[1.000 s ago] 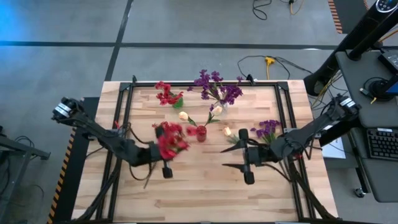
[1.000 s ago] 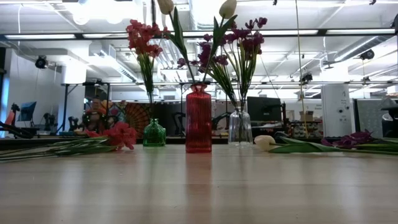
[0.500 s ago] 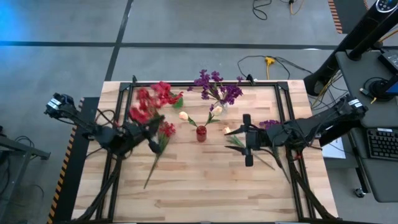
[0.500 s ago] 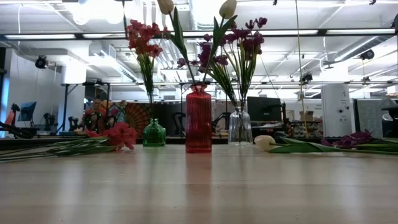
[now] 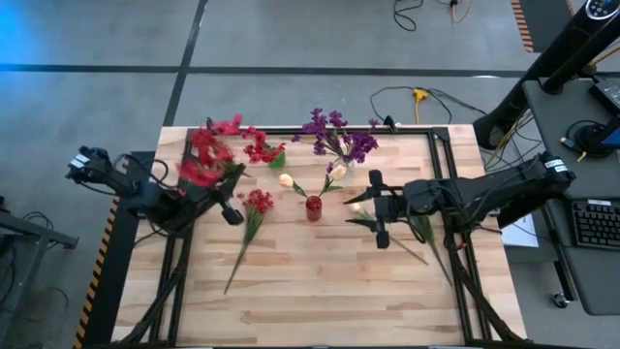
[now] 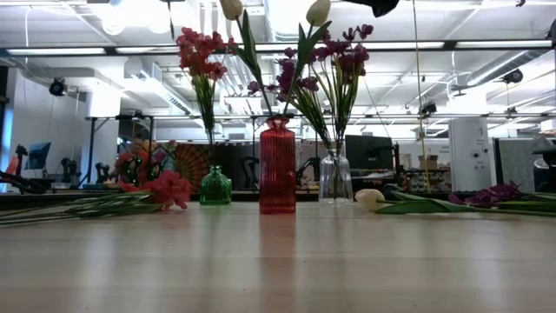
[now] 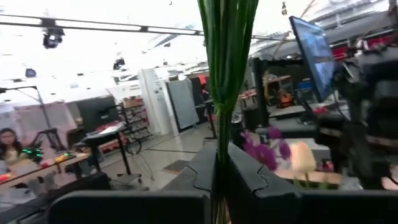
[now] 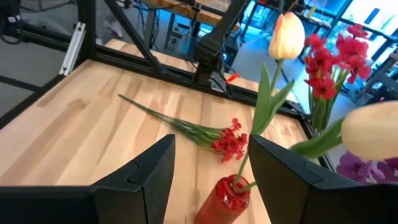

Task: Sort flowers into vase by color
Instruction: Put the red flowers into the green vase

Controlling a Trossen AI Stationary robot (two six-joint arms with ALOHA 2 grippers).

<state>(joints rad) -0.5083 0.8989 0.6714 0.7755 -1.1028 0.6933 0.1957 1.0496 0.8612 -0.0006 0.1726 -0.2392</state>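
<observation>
My left gripper is shut on a red flower sprig, raised over the table's far left. A second red sprig lies flat on the wood, stem toward the near edge. The green vase holds red flowers, the red vase holds cream tulips, and the clear vase holds purple flowers. My right gripper stands open just right of the red vase, beside a loose cream tulip lying on the table. My left gripper pinches the red sprig's bundle of green stems between its two fingers. The fingers lie across the stems, which rise straight up out of the hold. The sprig is lifted clear of the table, blossoms up.
A purple sprig lies at the table's right side. A black metal frame runs along the far edge and down both sides. Bare wood fills the near half of the table.
My left gripper has risen and drawn toward the table's far left corner, turning as it went. The red sprig has come upright, its blossoms swinging from mid-table to the far left. My right gripper has moved toward the far edge, closer to the red vase, staying open.
</observation>
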